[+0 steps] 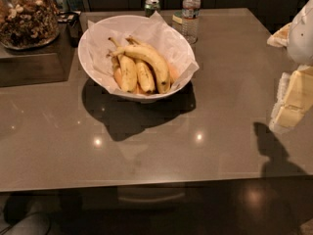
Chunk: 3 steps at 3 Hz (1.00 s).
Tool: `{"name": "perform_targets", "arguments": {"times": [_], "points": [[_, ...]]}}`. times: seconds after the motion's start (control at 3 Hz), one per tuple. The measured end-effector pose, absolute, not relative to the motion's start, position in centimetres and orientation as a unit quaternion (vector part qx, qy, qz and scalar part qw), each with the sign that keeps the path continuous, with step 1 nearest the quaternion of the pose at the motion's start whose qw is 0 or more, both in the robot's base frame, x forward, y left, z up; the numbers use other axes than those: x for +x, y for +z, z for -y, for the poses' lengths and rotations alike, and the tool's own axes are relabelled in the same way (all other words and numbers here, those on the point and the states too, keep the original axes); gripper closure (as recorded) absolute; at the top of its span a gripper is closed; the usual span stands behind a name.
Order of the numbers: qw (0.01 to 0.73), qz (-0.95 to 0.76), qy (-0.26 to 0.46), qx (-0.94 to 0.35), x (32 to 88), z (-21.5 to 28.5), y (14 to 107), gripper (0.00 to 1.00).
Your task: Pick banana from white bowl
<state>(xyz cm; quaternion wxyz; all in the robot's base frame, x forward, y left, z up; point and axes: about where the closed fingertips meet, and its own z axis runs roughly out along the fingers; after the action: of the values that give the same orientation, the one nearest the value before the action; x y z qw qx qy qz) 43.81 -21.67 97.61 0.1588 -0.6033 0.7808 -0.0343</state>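
Observation:
The white bowl (87,58) stands on the grey counter, left of centre and toward the back, lined with crinkled white paper. Several bananas lie in it. The banana (150,60) is the longest, curved one; it lies on top, stem toward the upper left and dark-marked end toward the lower right. Two shorter speckled bananas (128,72) lie under it. My gripper (289,104) hangs at the far right edge of the view above the counter, well to the right of the bowl and holding nothing, with the white arm above it.
A glass jar of nuts (27,16) stands on a raised block at the back left. A water bottle (190,13) and a green can (152,5) stand behind the bowl. The counter's front edge (146,182) runs across the lower part of the view.

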Motion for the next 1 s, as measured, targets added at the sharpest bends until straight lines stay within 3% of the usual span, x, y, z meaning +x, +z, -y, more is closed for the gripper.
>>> {"name": "perform_targets", "arguments": {"times": [1.0], "points": [[0.205, -0.764, -0.005, -0.611, 45.9, 19.0, 98.9, 0.0]]}}
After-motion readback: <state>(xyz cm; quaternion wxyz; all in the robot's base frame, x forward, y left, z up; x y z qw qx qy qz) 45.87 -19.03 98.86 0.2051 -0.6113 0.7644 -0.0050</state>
